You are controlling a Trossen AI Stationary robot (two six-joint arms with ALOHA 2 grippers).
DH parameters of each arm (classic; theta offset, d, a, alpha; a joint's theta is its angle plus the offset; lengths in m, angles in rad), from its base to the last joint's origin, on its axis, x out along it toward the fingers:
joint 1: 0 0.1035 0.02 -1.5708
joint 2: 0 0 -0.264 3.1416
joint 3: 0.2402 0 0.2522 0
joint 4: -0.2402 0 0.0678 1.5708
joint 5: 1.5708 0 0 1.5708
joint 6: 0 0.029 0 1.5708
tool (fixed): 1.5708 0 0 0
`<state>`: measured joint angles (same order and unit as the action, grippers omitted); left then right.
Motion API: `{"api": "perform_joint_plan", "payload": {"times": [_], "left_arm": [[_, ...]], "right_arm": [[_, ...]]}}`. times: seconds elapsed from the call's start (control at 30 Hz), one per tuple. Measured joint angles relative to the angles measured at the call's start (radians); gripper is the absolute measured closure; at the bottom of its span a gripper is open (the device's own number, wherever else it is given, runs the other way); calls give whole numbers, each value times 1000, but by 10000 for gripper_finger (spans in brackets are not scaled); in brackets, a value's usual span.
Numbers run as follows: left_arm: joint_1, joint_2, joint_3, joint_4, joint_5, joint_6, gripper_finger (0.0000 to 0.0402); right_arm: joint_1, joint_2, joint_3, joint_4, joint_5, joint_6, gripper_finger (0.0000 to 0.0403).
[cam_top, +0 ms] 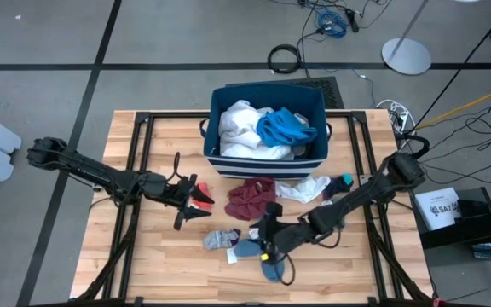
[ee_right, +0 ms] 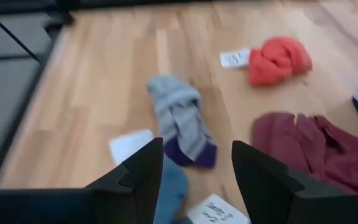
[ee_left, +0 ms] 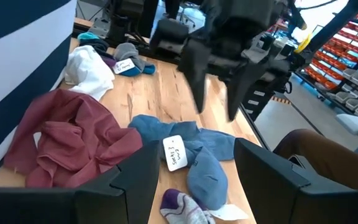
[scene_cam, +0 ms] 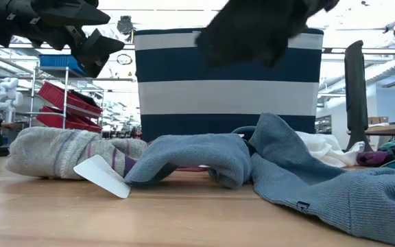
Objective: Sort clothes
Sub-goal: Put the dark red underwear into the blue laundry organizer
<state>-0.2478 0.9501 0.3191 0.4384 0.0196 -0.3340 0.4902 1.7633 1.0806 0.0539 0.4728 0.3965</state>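
At the front of the table [cam_top: 143,273], nearest the low camera, lie the blue socks [scene_cam: 307,171], folded over one another on the wood, with a grey sock with a purple toe [scene_cam: 67,152] just to one side of them and a white tag [scene_cam: 103,177] leaning against it; seen from above, the blue socks [cam_top: 258,251] and the grey sock [cam_top: 220,239] sit side by side near the table's middle front; the right gripper [cam_top: 269,228] hangs directly above them, its fingers [ee_right: 143,167] spread apart and holding nothing, the grey sock [ee_right: 182,127] showing between them on the wood below. A little further back, the maroon piece [cam_top: 251,198] lies crumpled beside a small white garment [cam_top: 303,188], with a teal sock [cam_top: 345,181] just past that towards the right edge; to the left of the maroon piece an orange-red sock [cam_top: 201,194] rests on the table, and the left gripper [cam_top: 186,203] hovers just beside it, fingers [ee_left: 135,177] parted and empty, pointing across at the maroon piece [ee_left: 67,140] and the blue socks [ee_left: 194,152]. Behind all this stands the navy bin with white stripes [cam_top: 314,102] at the table's far middle; inside it a large white garment [cam_top: 241,128] fills the left part and a bright blue garment [cam_top: 286,128] lies on top towards the right.
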Motion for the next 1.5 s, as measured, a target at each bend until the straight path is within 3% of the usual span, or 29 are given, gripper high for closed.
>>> {"api": "perform_joint_plan", "payload": {"times": [0.27, 0.73, 0.9, 1.07, 1.5], "left_arm": [[-5, 0, 0, -3, -2, 0, 187], [-4, 0, 0, -3, -2, 26, 187], [-4, 0, 0, -1, -2, 25, 187], [-4, 0, 0, 0, -2, 26, 187], [-4, 0, 0, -3, -2, 35, 187]], "right_arm": [[-60, 63, 8, -48, -5, 8, 216], [-86, 67, 8, -140, -27, -38, 121], [-97, 106, 8, -142, -11, -59, 117], [-134, 174, 8, -127, 80, -73, 117], [-194, 227, 8, 48, -4, 60, 117]]}}
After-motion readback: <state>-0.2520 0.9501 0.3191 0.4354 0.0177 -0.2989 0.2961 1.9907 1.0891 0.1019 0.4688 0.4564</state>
